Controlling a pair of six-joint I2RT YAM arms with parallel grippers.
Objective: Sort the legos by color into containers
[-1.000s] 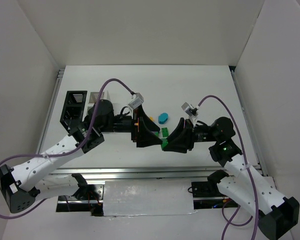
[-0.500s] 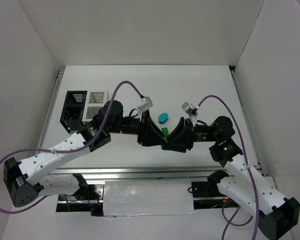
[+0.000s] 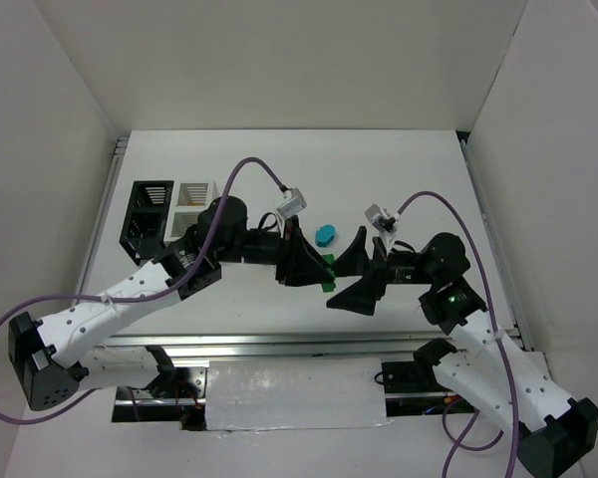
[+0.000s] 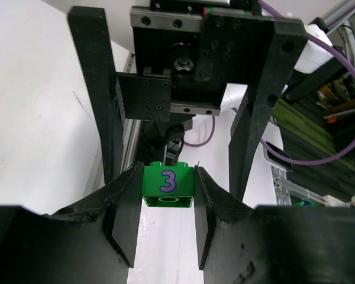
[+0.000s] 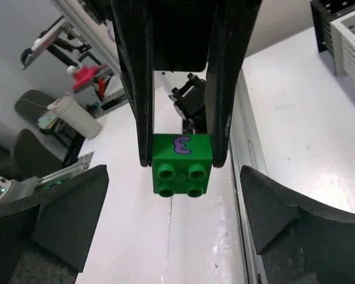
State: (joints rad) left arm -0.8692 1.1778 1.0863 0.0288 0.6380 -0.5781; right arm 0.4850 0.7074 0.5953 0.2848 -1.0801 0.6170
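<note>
Left end effector (image 4: 167,190) pinches green lego (image 4: 168,180); right end effector (image 5: 173,177) spread above white table (image 3: 229,169).

A green Lego brick (image 4: 168,184) with a purple "3" on its side hangs above the table, pinched between the fingers of the left gripper (image 5: 181,157), studs toward the right wrist camera. A rounded teal brick (image 3: 325,235) lies on the table just beyond it. A black slatted container (image 3: 149,189) and a white one (image 3: 192,189) stand side by side at far left.
</note>
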